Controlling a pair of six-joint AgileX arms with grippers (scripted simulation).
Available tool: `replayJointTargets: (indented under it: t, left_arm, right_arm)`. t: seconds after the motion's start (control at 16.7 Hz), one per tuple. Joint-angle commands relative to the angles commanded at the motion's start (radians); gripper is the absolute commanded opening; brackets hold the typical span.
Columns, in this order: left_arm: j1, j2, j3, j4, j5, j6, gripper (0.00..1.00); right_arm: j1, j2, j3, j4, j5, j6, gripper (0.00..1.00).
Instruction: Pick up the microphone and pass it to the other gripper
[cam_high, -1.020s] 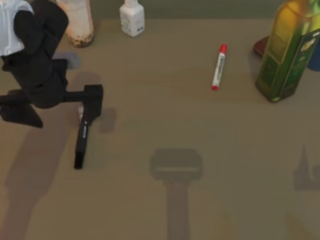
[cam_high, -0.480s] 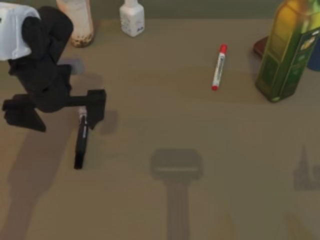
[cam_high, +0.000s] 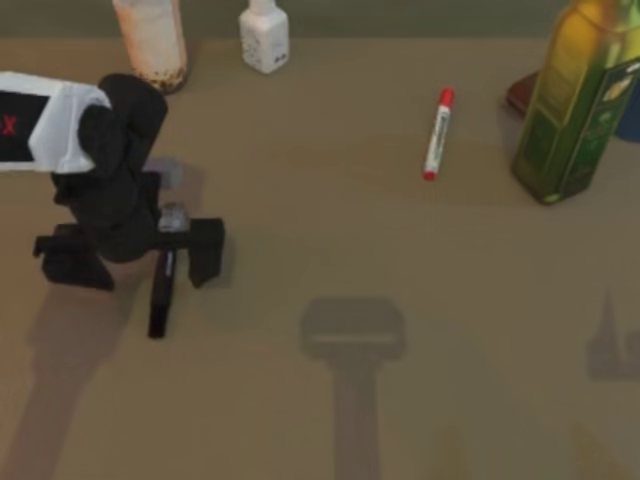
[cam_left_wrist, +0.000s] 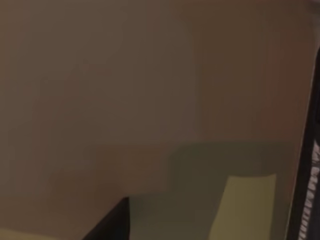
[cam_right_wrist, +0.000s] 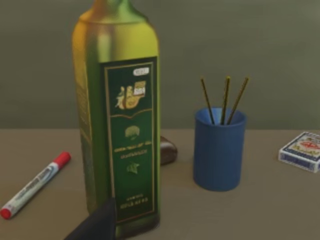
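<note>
The microphone (cam_high: 162, 285) lies flat on the table's left side, its silver mesh head (cam_high: 172, 218) pointing to the back and its black handle toward the front. My left gripper (cam_high: 137, 255) hangs over the handle just below the head, open, with one finger on each side and apart from it. In the left wrist view the labelled handle (cam_left_wrist: 311, 185) runs along the frame's edge. My right arm is outside the top view; only a dark edge of my right gripper (cam_right_wrist: 97, 225) shows in its wrist view.
A white marker with a red cap (cam_high: 438, 133) lies at the back, right of centre. A tall green oil bottle (cam_high: 575, 100) stands at the back right, with a blue cup of sticks (cam_right_wrist: 218, 149) and a card box (cam_right_wrist: 302, 151) beyond. Two pale bottles (cam_high: 264, 38) stand at the back left.
My left arm has swung forward and slightly right, bringing the open gripper down over the microphone's handle. The microphone has not moved.
</note>
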Motion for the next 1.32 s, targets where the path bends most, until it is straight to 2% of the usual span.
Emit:
replayJointTargets:
  t: [0.24, 1.02, 1.32]
  left_arm:
    - [-0.001, 0.005, -0.003, 0.007, 0.000, 0.000, 1.00]
    - [-0.001, 0.005, -0.003, 0.007, 0.000, 0.000, 0.02]
    - [-0.001, 0.005, -0.003, 0.007, 0.000, 0.000, 0.00]
  right_arm:
    - [0.000, 0.000, 0.000, 0.000, 0.000, 0.000, 1.00]
    - [0.000, 0.000, 0.000, 0.000, 0.000, 0.000, 1.00]
    - [0.000, 0.000, 0.000, 0.000, 0.000, 0.000, 1.00]
